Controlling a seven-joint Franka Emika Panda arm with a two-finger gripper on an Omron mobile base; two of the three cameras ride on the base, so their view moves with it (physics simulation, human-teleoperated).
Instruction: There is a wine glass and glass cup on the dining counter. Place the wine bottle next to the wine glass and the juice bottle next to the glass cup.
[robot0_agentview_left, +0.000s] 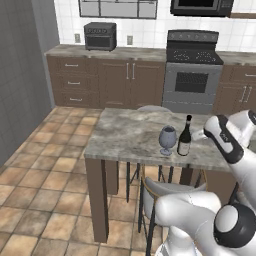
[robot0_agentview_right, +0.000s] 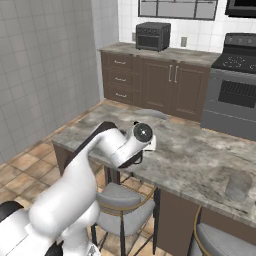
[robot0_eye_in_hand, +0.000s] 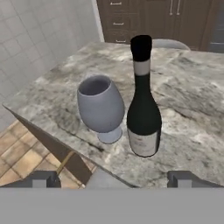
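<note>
My hand (robot0_eye_in_hand: 111, 179) hangs with its two fingers spread as wide as they go and pinching nothing; the wine bottle (robot0_eye_in_hand: 143, 103) stands free in front of them, upright on the marbled desk (robot0_eye_in_hand: 192, 109). The wine glass (robot0_eye_in_hand: 101, 107) stands just beside the bottle, near the same edge of the desk; from the left base view the glass (robot0_agentview_left: 167, 139) and bottle (robot0_agentview_left: 185, 137) read as a close pair with a small gap between them, though I cannot tell whether they touch at the foot. I judge the first half of the task met: the bottle is set down next to the goblet. The step in hand, as I read it, is the retreat. To do it well I would draw the hand straight back along its own axis, away from the bottle, keeping the fingers spread so that neither tip brushes the tall, narrow, easily tipped bottle or the glass on its slim stem. Only once clear of both would I swing the arm aside. The tumbler (robot0_agentview_right: 238, 184) waits well apart, farther along the desk in the right base view. The juice bottle must go next to it; I cannot say where that bottle stands.
</note>
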